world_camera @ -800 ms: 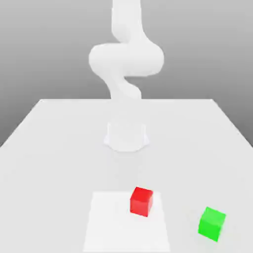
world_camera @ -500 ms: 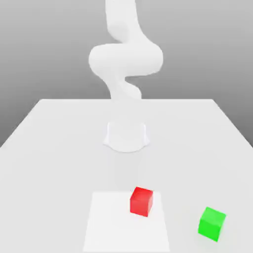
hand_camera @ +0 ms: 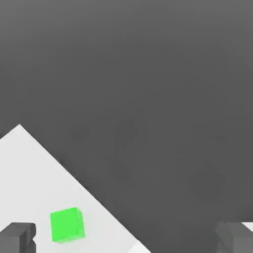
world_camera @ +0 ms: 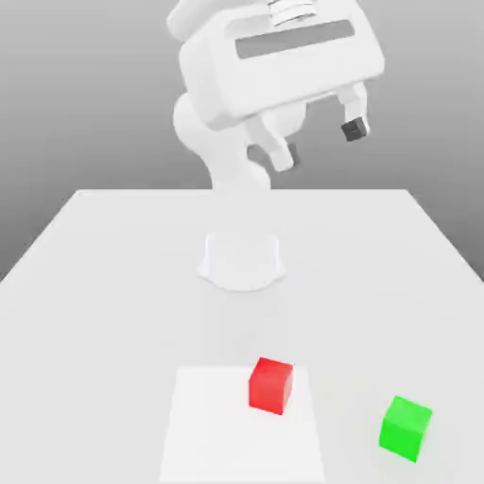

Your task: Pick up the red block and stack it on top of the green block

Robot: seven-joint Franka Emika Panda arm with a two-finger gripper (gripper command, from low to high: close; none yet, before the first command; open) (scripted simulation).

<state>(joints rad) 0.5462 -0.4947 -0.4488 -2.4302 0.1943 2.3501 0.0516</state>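
Red block (world_camera: 271,385) sits on table (world_camera: 113,274), near edge, on paler square patch (world_camera: 208,425). Green block (world_camera: 406,428) well apart toward exterior view's right, also near. Gripper (world_camera: 317,142) high above far side, jaws spread, empty. Descend centred over red block, fingers square to faces. No containers present.

Glossy white rounded arm (world_camera: 222,142), boxy end effector (world_camera: 318,142), dark fingertips (world_camera: 354,130)

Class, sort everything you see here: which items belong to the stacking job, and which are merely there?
Belongs to the job:
small matte red cube
small matte green cube
open end effector

Merely there:
white table
paler square patch under the red cube
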